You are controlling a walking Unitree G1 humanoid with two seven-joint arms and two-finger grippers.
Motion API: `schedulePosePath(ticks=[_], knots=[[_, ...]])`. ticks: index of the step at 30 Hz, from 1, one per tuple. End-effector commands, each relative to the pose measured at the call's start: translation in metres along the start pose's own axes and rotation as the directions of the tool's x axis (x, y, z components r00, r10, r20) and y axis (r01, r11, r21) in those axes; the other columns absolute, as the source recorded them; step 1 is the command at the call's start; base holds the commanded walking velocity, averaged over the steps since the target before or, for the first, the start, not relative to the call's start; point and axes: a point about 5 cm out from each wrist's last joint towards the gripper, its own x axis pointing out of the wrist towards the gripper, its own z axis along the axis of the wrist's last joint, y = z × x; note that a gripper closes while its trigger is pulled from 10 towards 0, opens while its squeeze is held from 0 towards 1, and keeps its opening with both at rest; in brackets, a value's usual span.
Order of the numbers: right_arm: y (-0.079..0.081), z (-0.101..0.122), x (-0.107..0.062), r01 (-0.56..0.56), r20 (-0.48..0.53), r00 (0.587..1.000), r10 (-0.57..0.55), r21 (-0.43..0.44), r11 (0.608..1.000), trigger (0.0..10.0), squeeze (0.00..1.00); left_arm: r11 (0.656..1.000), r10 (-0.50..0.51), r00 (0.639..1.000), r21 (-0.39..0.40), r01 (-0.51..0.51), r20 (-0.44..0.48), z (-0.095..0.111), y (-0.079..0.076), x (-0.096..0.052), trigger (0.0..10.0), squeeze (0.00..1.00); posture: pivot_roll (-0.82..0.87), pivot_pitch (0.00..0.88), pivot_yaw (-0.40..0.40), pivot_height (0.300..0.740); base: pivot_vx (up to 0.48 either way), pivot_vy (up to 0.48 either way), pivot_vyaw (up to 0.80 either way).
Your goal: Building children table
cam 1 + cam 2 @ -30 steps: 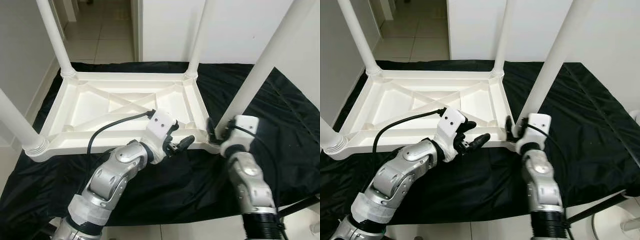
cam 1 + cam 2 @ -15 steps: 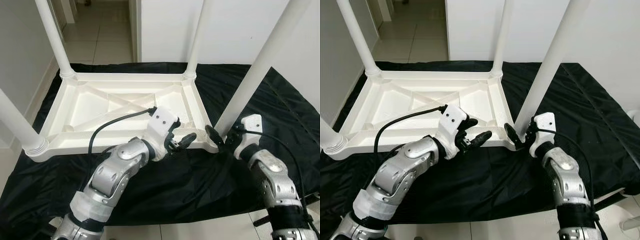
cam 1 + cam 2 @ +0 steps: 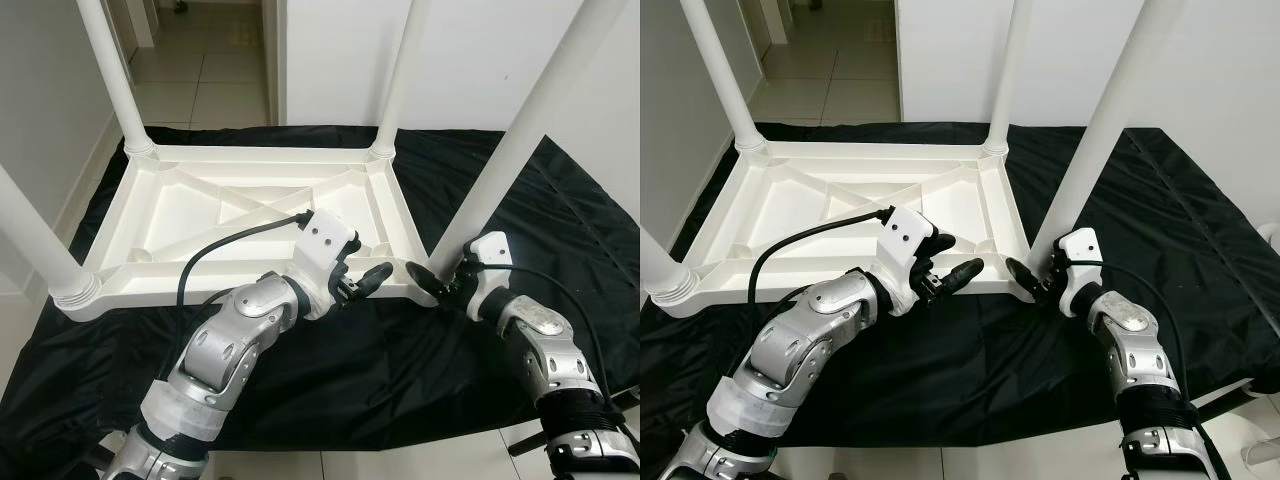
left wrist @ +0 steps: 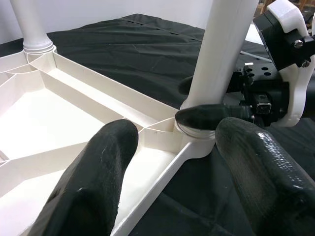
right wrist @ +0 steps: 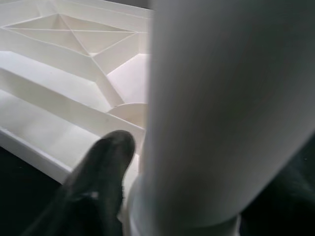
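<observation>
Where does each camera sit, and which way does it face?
Left and right eye views: on the head, looking down at the upturned white table on the black cloth; both arms show.
Left wrist view: along the left gripper toward the near right leg and the right gripper.
Right wrist view: close behind that leg, one finger beside it.
All views share this leg.

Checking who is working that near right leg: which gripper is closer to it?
Right. The right gripper straddles the base of the near right leg, fingers either side. The left gripper is open beside it, over the tabletop rim.
</observation>
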Motion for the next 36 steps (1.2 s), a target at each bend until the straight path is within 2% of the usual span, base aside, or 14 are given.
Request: schedulePosePath(ticks=[1,4,5,12,16,20,24,25,27,28,29,32,33,36], knots=[[0.004,-0.009,0.000,-0.036,-0.038,0.999,0.036,0.004,0.999,0.0,0.00,1.000,-0.010,1.000,0.002,0.010,0.002,0.000,0.000,0.000,10.0,0.00,-0.04,0.009,-0.043,0.740,0.000,0.000,0.00],[0.004,-0.011,-0.002,-0.026,-0.033,0.999,0.026,0.014,1.000,0.0,0.00,1.000,-0.010,1.000,0.000,0.010,0.001,0.000,-0.001,-0.001,10.0,0.00,-0.04,0.012,-0.043,0.740,0.000,0.000,0.00],[0.004,-0.010,-0.002,-0.001,-0.026,1.000,0.002,0.026,1.000,10.0,0.00,1.000,-0.010,1.000,-0.002,0.010,0.001,-0.001,-0.001,0.000,10.0,0.00,-0.04,0.014,-0.047,0.740,0.000,0.000,0.00],[0.004,-0.007,0.001,0.173,-0.015,0.985,-0.173,0.087,0.981,10.0,0.00,1.000,-0.014,1.000,-0.007,0.014,-0.001,-0.001,-0.002,0.000,10.0,0.00,-0.05,0.017,-0.046,0.740,0.000,0.000,0.00],[0.007,-0.006,0.002,0.288,-0.025,0.957,-0.287,0.123,0.950,10.0,0.00,1.000,-0.019,1.000,-0.011,0.019,-0.002,-0.002,-0.004,0.000,10.0,0.00,-0.05,0.016,-0.046,0.740,0.000,0.000,0.00],[0.008,-0.007,0.002,0.430,-0.067,0.902,-0.426,0.197,0.881,10.0,0.00,1.000,-0.022,1.000,-0.009,0.022,-0.006,-0.003,-0.003,0.000,10.0,0.00,-0.05,0.013,-0.046,0.740,0.000,0.000,0.00],[0.018,-0.009,0.004,0.480,-0.085,0.877,-0.473,0.215,0.851,10.0,0.00,1.000,-0.022,1.000,-0.009,0.022,-0.006,-0.003,-0.003,0.000,10.0,0.00,-0.06,0.010,-0.051,0.740,0.000,0.000,0.00],[0.024,-0.009,0.005,0.525,-0.101,0.851,-0.516,0.220,0.822,10.0,0.00,1.000,-0.021,1.000,-0.010,0.021,-0.006,-0.003,-0.003,0.000,10.0,0.00,-0.06,0.010,-0.051,0.740,0.000,0.000,0.00],[0.028,-0.009,0.005,0.564,-0.115,0.825,-0.553,0.215,0.797,10.0,0.00,1.000,-0.021,1.000,-0.010,0.021,-0.007,-0.003,-0.003,0.000,10.0,0.00,-0.06,0.010,-0.051,0.740,0.000,0.000,0.00],[0.036,-0.010,0.007,0.604,-0.132,0.796,-0.590,0.218,0.766,10.0,0.00,1.000,-0.018,1.000,-0.010,0.018,-0.007,-0.004,-0.003,0.000,10.0,0.00,-0.06,0.004,-0.059,0.740,0.000,0.000,0.00],[0.036,-0.010,0.007,0.604,-0.132,0.796,-0.590,0.218,0.766,10.0,0.00,1.000,-0.018,1.000,-0.010,0.018,-0.007,-0.004,-0.003,0.000,10.0,0.00,-0.06,0.004,-0.059,0.740,0.000,0.000,0.00],[0.053,-0.010,0.009,0.699,-0.171,0.714,-0.679,0.237,0.675,10.0,0.00,1.000,-0.010,1.000,-0.009,0.010,-0.007,-0.004,-0.002,0.000,10.0,0.00,-0.05,0.003,-0.061,0.740,0.000,0.000,0.00],[0.059,-0.009,0.012,0.714,-0.179,0.697,-0.694,0.253,0.653,10.0,0.00,1.000,-0.007,1.000,-0.010,0.007,-0.005,-0.004,-0.001,0.000,10.0,0.00,-0.05,0.003,-0.061,0.740,0.000,0.000,0.00],[0.064,-0.008,0.015,0.722,-0.184,0.688,-0.702,0.264,0.639,10.0,0.00,1.000,-0.005,1.000,-0.010,0.005,-0.004,-0.003,-0.001,0.000,10.0,0.00,-0.05,0.003,-0.061,0.740,0.000,0.000,0.00]])
